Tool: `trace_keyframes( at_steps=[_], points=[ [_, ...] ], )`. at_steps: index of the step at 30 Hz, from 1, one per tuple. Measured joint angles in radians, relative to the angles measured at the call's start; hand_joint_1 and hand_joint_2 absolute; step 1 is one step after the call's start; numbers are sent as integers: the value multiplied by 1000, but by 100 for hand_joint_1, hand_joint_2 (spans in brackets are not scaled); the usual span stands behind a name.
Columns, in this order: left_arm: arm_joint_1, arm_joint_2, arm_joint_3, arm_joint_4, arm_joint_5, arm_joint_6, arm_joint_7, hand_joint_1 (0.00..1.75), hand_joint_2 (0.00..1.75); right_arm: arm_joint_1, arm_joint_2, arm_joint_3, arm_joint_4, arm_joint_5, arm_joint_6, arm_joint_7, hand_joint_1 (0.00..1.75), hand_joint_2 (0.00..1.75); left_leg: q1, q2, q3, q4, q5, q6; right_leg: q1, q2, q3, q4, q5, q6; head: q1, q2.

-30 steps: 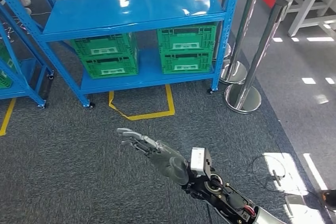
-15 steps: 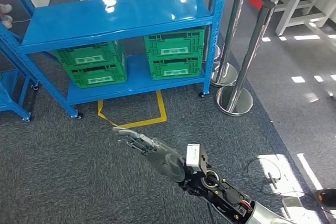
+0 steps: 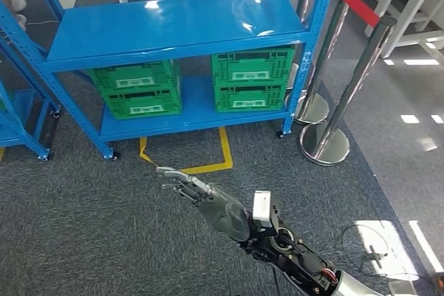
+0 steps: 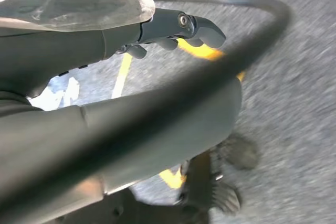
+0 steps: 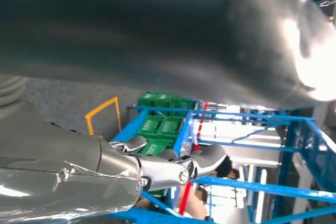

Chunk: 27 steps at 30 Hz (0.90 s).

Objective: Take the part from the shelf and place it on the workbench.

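Right hand (image 3: pixel 209 199) reaching out over carpet, short of the blue shelf (image 3: pixel 173 19).
Fingers lying straight and apart, holding nothing; left hand (image 4: pixel 118 35) seemingly likewise, view blurred. Part unidentifiable; perhaps inside green crates (image 3: pixel 250 77).

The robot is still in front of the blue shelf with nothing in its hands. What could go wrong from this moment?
1. The right robot hand reaches out, open and empty; while walking closer, it might hit the blue shelf edge.
2. The shiny barrier posts stand close beside the shelf, so a turn could bump them.
3. A cable lies on the carpet at the right and may catch a foot.
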Motion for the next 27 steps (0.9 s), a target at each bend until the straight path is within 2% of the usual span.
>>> trace_keyframes(
  at_steps=[1, 3, 5, 6, 7, 9, 10, 11, 12, 14, 15, 16, 17, 18, 19, 21, 27],
  points=[
    [-2, -1, 0, 0, 0, 0, -1, 0, 0, 0, -1, -1, 0, 3, -1, 0, 0, 0, -1, -2, 3, 1, -5, -4, 4, 1, 16, -36, 10, -6, 0, 0],
    [-5, -1, 0, 0, -1, 0, -3, 0, 0, 1, -1, -2, -1, 14, -5, 2, 0, 0, 0, -2, 0, 0, -7, -13, 9, 3, 31, -61, 0, -15, -1, 0],
    [-6, 2, 0, 0, -2, 0, -6, 0, 0, 2, -1, -3, -4, 25, -8, 3, 0, 0, 1, 0, 0, 2, -13, -23, 3, 4, 46, -81, -2, -22, 0, 0],
    [-7, 4, 0, 0, -3, 0, -7, 0, 0, 2, -1, -3, -6, 27, -9, 4, 0, 0, 1, 1, -9, 23, -24, -29, -2, 3, 55, -92, -2, -25, -2, 0],
    [-7, 5, 0, 0, -3, -1, -8, 0, 0, 2, -1, -3, -8, 29, -9, 4, 0, 0, 2, 2, -31, 67, -42, -36, -6, 1, 66, -101, -2, -27, -3, 0],
    [-7, 5, 0, 0, -4, -4, -8, 0, 0, 2, -1, -4, -9, 33, -11, 6, 0, 0, 12, 2, -111, 196, -85, -48, -11, -3, 77, -109, -7, -30, -6, 0],
    [-6, 5, 0, 0, -4, -6, -8, 0, 0, 3, -1, -4, -9, 35, -11, 7, 0, 0, 18, 2, -153, 251, -95, -54, -14, -4, 80, -110, -11, -30, -6, 0],
    [-4, 5, 0, 0, -5, -8, -9, 0, 0, 4, -1, -5, -9, 37, -11, 8, 0, 0, 24, 3, -178, 272, -85, -60, -17, -4, 84, -110, -15, -28, -6, 0],
    [-3, 6, 0, 0, -6, -8, -10, 0, 0, 5, -1, -5, -9, 38, -11, 8, 0, 0, 31, 3, -183, 254, -54, -66, -22, -3, 89, -110, -20, -24, -6, 0],
    [-1, 6, 0, 0, -11, -5, -14, 0, 0, 5, -1, -6, -9, 39, -12, 9, 0, 0, 43, 3, -139, 123, 37, -80, -32, 1, 103, -110, -33, -10, -6, 0],
    [0, 5, 0, 1, -13, -4, -16, 0, 0, 5, -1, -7, -10, 40, -12, 9, 0, 0, 44, 3, -112, 60, 65, -85, -34, 4, 106, -110, -38, -2, -11, 0],
    [0, 4, -1, 0, -13, -4, -16, 0, 0, 4, -1, -8, -11, 40, -12, 9, 0, 0, 43, 1, -95, 19, 78, -83, -34, 6, 109, -111, -42, 7, -14, 0],
    [1, 2, -1, 0, -12, -5, -17, 0, 0, 5, -1, -8, -11, 40, -12, 10, 0, 0, 43, -2, -88, 0, 79, -79, -32, 8, 109, -111, -47, 14, -16, 0],
    [0, 1, -1, 0, -10, -8, -15, 0, 0, 5, -1, -9, -12, 40, -12, 10, 0, 0, 41, -4, -88, -3, 76, -73, -30, 10, 110, -112, -46, 12, -17, 0],
    [-1, 2, -1, -1, -9, -9, -14, 0, 0, 5, -1, -10, -13, 40, -12, 10, 0, 0, 42, -6, -88, -5, 76, -68, -30, 9, 114, -115, -46, 8, -12, 0],
    [-1, 1, -1, -1, -9, -9, -15, 0, 0, 6, -1, -11, -13, 40, -13, 9, 0, 0, 40, -7, -85, -7, 75, -67, -30, 7, 121, -124, -42, -3, -6, 0],
    [-3, 2, -1, -1, -9, -9, -15, 0, 0, 6, -1, -15, -15, 40, -14, 9, 0, 0, 37, -6, -76, -7, 66, -52, -31, 6, 138, -147, -41, 11, 3, 0]
  ],
)
